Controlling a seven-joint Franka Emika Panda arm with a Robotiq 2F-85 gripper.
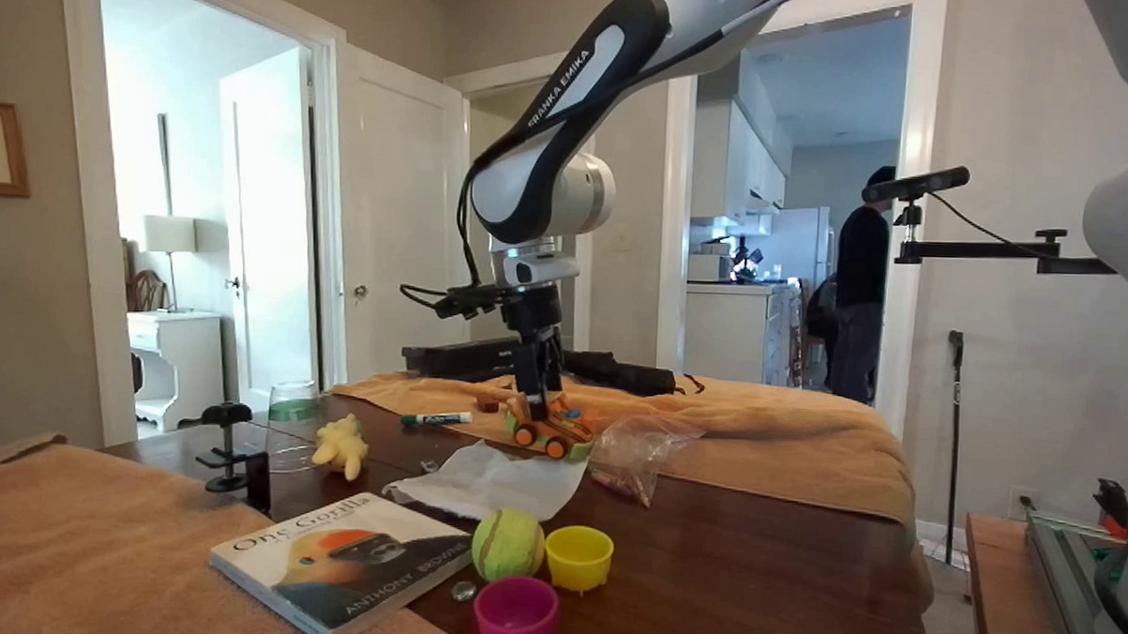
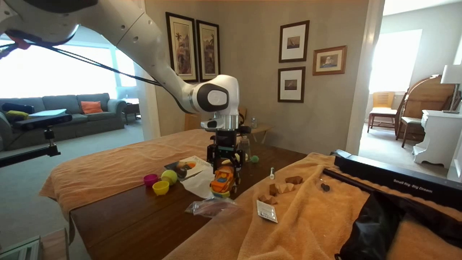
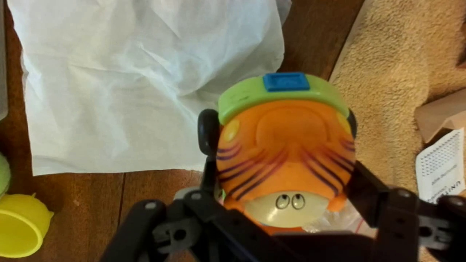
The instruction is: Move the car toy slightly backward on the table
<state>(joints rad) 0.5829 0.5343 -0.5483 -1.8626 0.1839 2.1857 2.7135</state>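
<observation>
The car toy is orange with a green bumper, dark side wheels and painted eyes. It shows in both exterior views point(image 1: 567, 433) point(image 2: 222, 179) and fills the middle of the wrist view point(image 3: 284, 145). It is at the dark wooden part of the table point(image 1: 752, 568), beside the towel edge. My gripper point(image 2: 226, 169) points down over it, one finger against each side. In the wrist view the gripper point(image 3: 284, 178) has both fingertips touching the toy's sides, so it looks shut on the toy. Whether all its wheels rest on the table is hidden.
White paper point(image 1: 493, 481) and a clear plastic bag point(image 1: 644, 456) lie close to the toy. A tennis ball point(image 1: 509, 545), yellow cup point(image 1: 579, 557), pink cup point(image 1: 516, 616), book point(image 1: 339, 572), yellow lump point(image 1: 341, 447) and marker point(image 1: 437, 419) lie around. An orange towel point(image 2: 306, 216) borders it.
</observation>
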